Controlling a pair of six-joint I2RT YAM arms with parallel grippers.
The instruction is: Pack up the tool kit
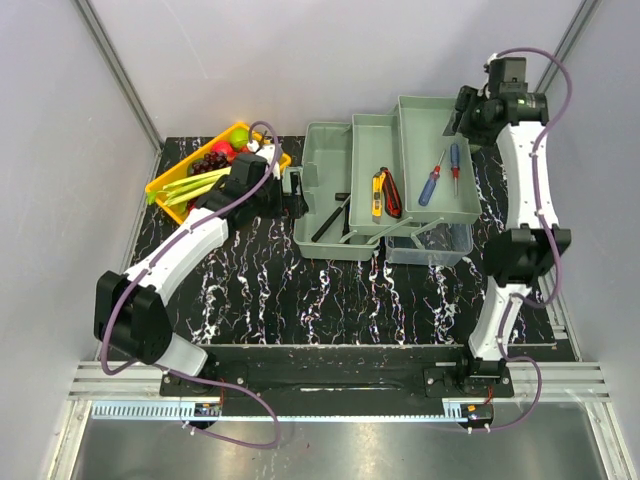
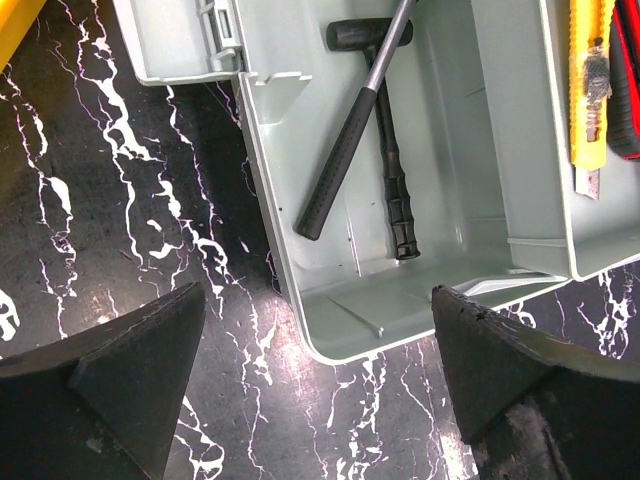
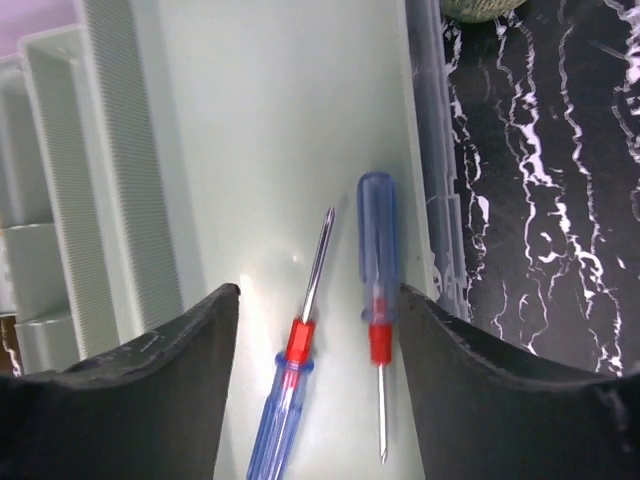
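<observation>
The pale grey-green toolbox (image 1: 325,150) stands open at the table's back centre with its trays folded out. Its clear lid (image 1: 430,247) hangs at the front right. Two blue and red screwdrivers (image 1: 432,185) lie in the right tray, and a yellow cutter (image 1: 377,193) and a red cutter (image 1: 391,192) lie in the middle tray. Two black-handled tools (image 2: 345,150) lie in the base. My left gripper (image 1: 293,192) (image 2: 318,300) is open and empty at the box's left front corner. My right gripper (image 1: 462,112) (image 3: 320,295) is open, above the back right of the right tray.
A yellow tray (image 1: 160,183) of fruit and vegetables stands at the back left, beside my left arm. The black marbled table (image 1: 300,290) has grey walls at the back and sides. The box's hinge and left tray (image 2: 180,40) are close to my left gripper.
</observation>
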